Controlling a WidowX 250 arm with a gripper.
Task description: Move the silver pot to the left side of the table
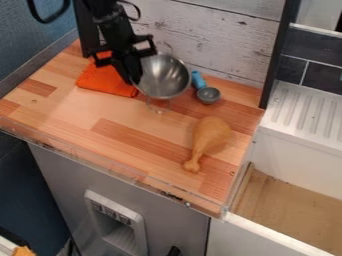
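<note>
Gripper Met Silver Pot at Its Left Rim

The silver pot (164, 76) was at the back of the table (73, 117), near the pale plank wall (214, 37), with its hollow side showing to the camera. The gripper (134, 79) hung down at the pot's left rim. That was a sensible place to take hold, since a thin rim would suit a pinch better than the round, smooth side. Coming from the upper left, the arm (113, 25) left most of the bowl unobstructed. A rim hold could let the pot swing or tip, so the next move probably called for a firm grip, a small lift and a level carry to the left.

The orange cloth (103, 81) lay just left of the pot, where a low drag might have bunched it up. The small grey cup (208, 95) and the blue object (198, 80) were to the pot's right, and the toy drumstick (210, 140) lay nearer the front; all three seemed out of the way of a leftward move.

The gripper stood nearly closed and had hold of the rim. Its dark shape hid part of the cloth and met the pot's edge. The pot's underside was out of sight, so whether it sat flat or was slightly raised was unclear. What the blue object was could not be made out.
</note>
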